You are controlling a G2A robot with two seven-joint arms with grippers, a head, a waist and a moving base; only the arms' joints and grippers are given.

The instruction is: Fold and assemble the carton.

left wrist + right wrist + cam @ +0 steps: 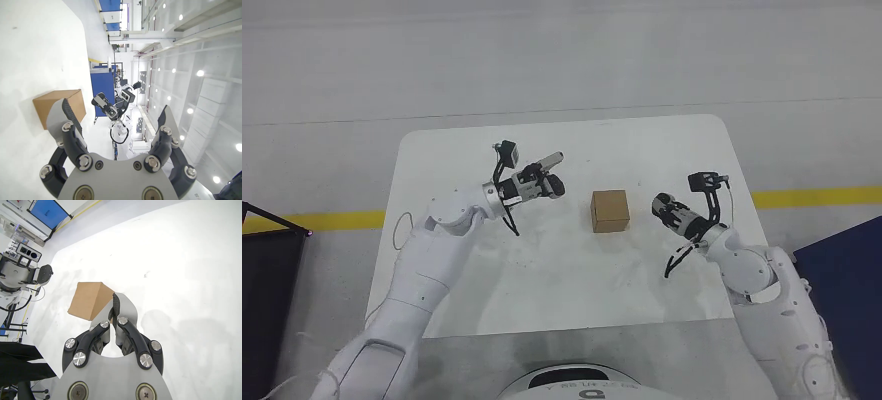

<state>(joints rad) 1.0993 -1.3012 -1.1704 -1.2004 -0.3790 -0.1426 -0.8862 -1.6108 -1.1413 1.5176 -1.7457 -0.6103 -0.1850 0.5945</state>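
Well inside table (542, 280) edges, carton (610, 210) between left fingers (552, 159), right fingers (662, 205), untouched.

A white bench (492, 290) with rounded corners stands on a pale grey floor (542, 50). A yellow stripe (322, 220) runs past on both sides, and a blue panel (852, 270) sits near right.

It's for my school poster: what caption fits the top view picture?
A brown carton sits on the white table between the open left gripper and the shut right gripper.
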